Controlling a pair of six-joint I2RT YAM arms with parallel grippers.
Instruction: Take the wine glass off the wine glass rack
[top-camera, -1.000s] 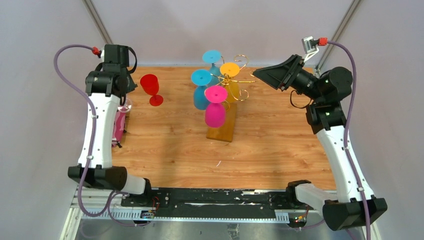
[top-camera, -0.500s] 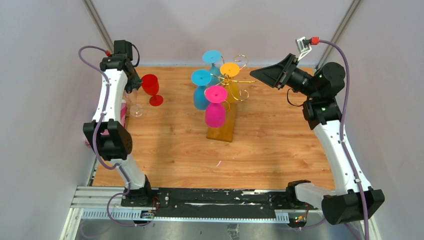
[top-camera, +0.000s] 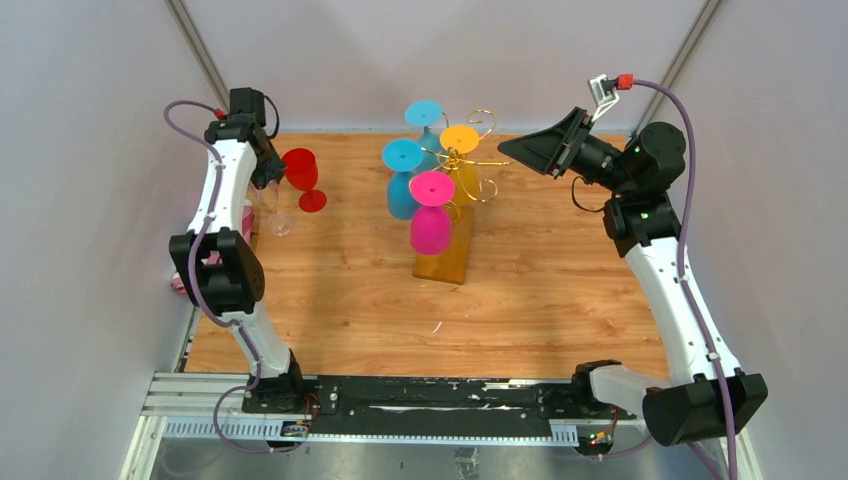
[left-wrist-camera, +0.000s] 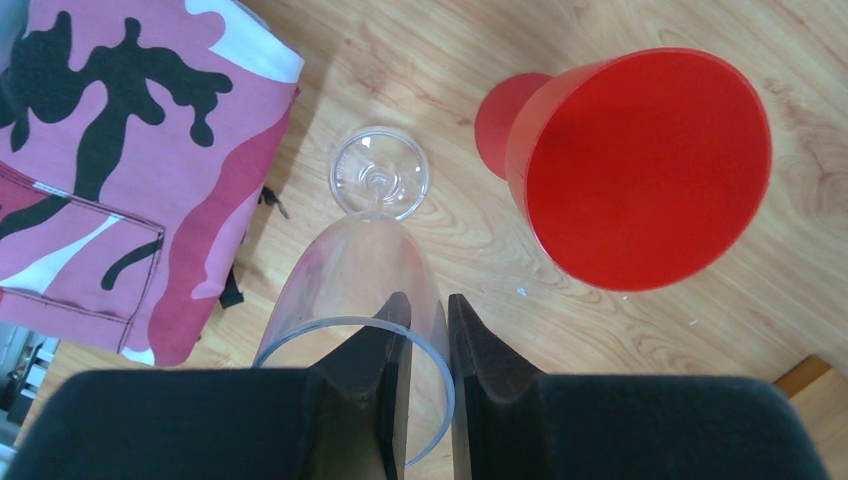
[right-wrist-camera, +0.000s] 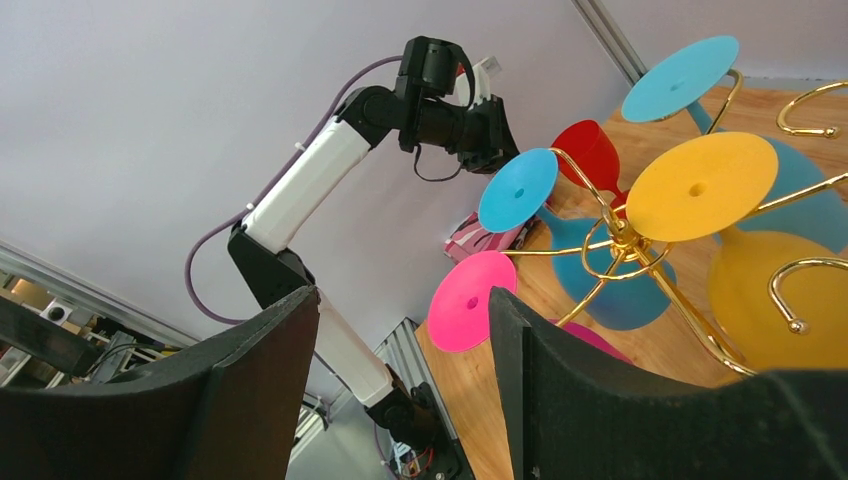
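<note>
The gold wire wine glass rack (top-camera: 462, 160) stands on its amber base (top-camera: 443, 258) at mid-table. Two blue wine glasses (top-camera: 403, 190), a yellow one (top-camera: 460, 138) and a pink one (top-camera: 431, 225) hang from it upside down. My left gripper (top-camera: 268, 176) is shut on the rim of a clear wine glass (left-wrist-camera: 350, 260), one finger inside the bowl and one outside (left-wrist-camera: 428, 300). That glass is upright at table height beside a red wine glass (left-wrist-camera: 640, 170). My right gripper (top-camera: 508, 149) is open just right of the rack and holds nothing (right-wrist-camera: 400, 300).
A pink camouflage bag (left-wrist-camera: 100, 150) lies at the table's left edge, close to the clear glass. The red glass (top-camera: 303, 176) stands upright on the table, left of the rack. Grey walls close in on three sides.
My left arm has come down and carried the clear glass right, off the pink bag, toward the red glass. My right gripper has edged slightly left toward the rack.
</note>
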